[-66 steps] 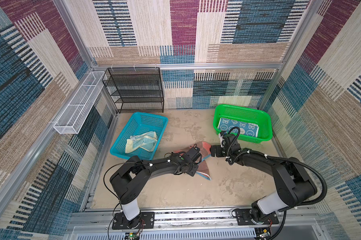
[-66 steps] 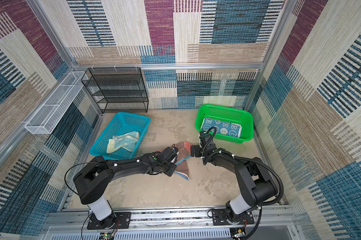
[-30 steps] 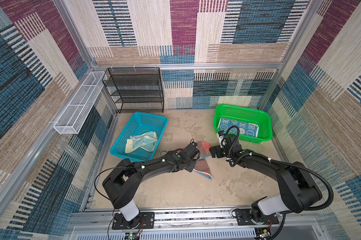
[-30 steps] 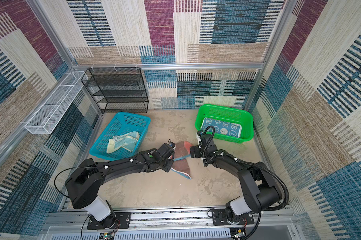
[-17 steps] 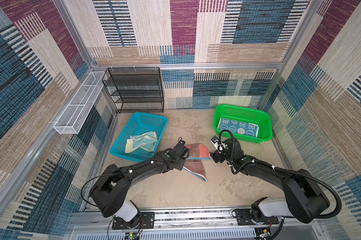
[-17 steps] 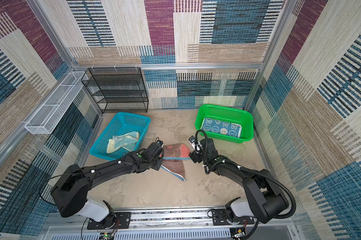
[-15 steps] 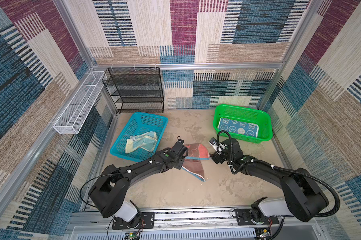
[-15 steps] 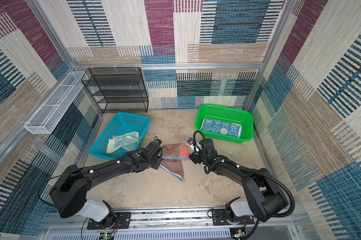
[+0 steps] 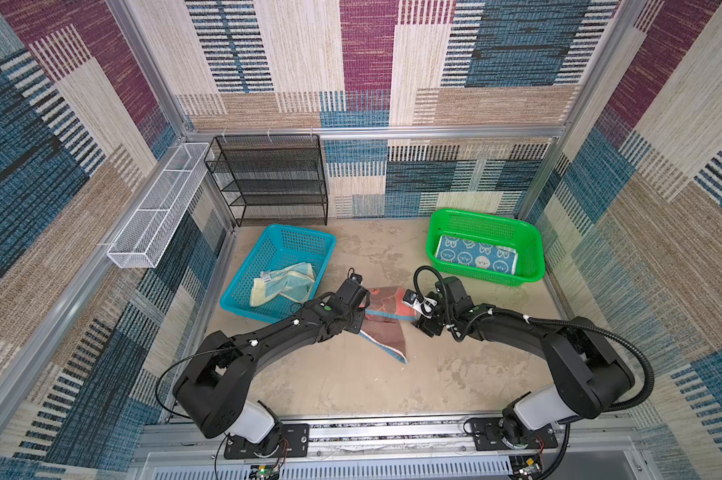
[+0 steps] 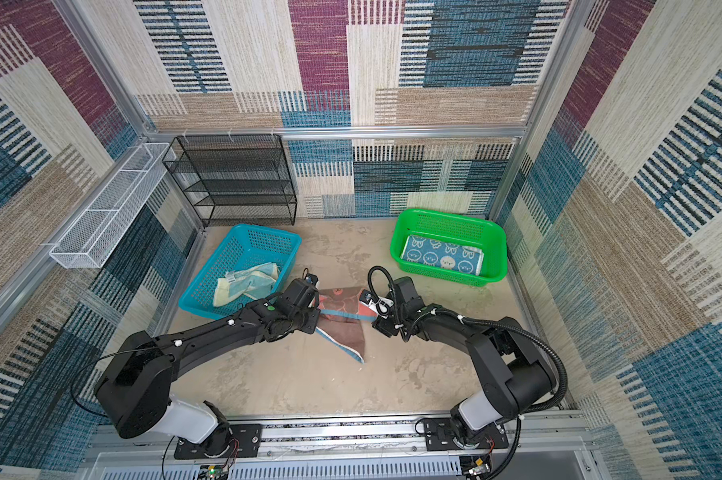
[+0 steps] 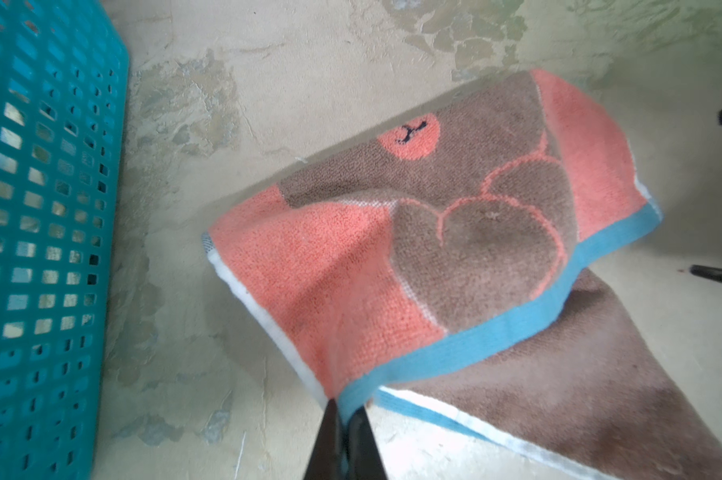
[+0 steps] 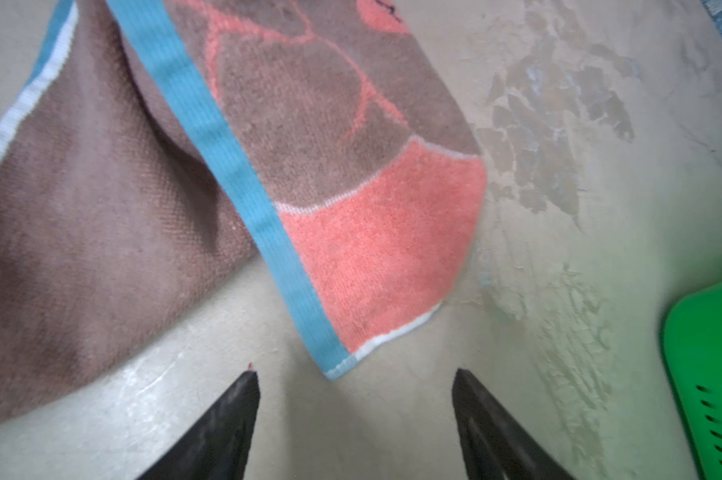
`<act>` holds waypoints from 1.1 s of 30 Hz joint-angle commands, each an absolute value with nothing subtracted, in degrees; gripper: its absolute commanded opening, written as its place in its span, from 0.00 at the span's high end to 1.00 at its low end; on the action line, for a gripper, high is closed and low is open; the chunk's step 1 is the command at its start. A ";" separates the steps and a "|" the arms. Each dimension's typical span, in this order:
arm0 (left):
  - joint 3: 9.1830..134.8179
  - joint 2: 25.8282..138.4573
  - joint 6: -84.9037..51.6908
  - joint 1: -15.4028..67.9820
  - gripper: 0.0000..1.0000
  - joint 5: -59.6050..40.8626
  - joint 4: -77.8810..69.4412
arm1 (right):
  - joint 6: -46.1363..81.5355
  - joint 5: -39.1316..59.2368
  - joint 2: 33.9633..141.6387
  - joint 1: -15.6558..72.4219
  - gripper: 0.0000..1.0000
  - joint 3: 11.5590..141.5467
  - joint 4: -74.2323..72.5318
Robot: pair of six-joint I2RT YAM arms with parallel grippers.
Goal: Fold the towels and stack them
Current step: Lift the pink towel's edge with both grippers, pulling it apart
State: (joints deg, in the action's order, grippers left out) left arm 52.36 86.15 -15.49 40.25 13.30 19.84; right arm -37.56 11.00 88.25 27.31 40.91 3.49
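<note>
A coral towel with a brown bear (image 9: 386,311) (image 10: 342,313) lies partly folded on the floor between both arms, and a brown flap (image 9: 388,338) trails toward the front. My left gripper (image 11: 344,409) (image 9: 361,309) is shut on the towel's blue-edged corner (image 11: 353,395). My right gripper (image 12: 355,374) (image 9: 415,311) stands open just off the opposite corner (image 12: 334,368), with nothing between its fingers. A blue towel with white rabbit faces (image 9: 475,259) (image 10: 442,255) lies folded in the green basket. A crumpled cream and pale blue towel (image 9: 284,284) (image 10: 247,284) sits in the blue basket.
The green basket (image 9: 486,216) (image 12: 704,374) stands at the back right, close to my right gripper. The blue basket (image 9: 297,230) (image 11: 39,208) stands at the back left beside my left arm. A black wire shelf (image 9: 272,178) and a white wire tray (image 9: 155,208) line the back-left walls.
My left gripper has pulled its towel corner to the left, lifting it a little off the floor. My right gripper followed leftward, and its jaws stand narrower than before.
</note>
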 commanded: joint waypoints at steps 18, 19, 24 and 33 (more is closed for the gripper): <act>51.27 86.88 -14.81 40.08 1.00 13.12 16.78 | -37.63 10.93 101.48 27.18 0.37 49.74 11.09; 51.16 86.80 -14.93 40.07 1.00 13.17 16.78 | -37.39 11.00 102.29 27.09 0.42 50.40 11.72; 50.36 85.52 -15.11 40.08 1.00 13.53 16.83 | -36.15 12.34 104.56 26.63 0.73 51.71 12.73; 50.69 83.29 -15.02 40.08 1.00 14.09 17.74 | -31.66 17.52 101.17 26.61 1.00 53.89 10.77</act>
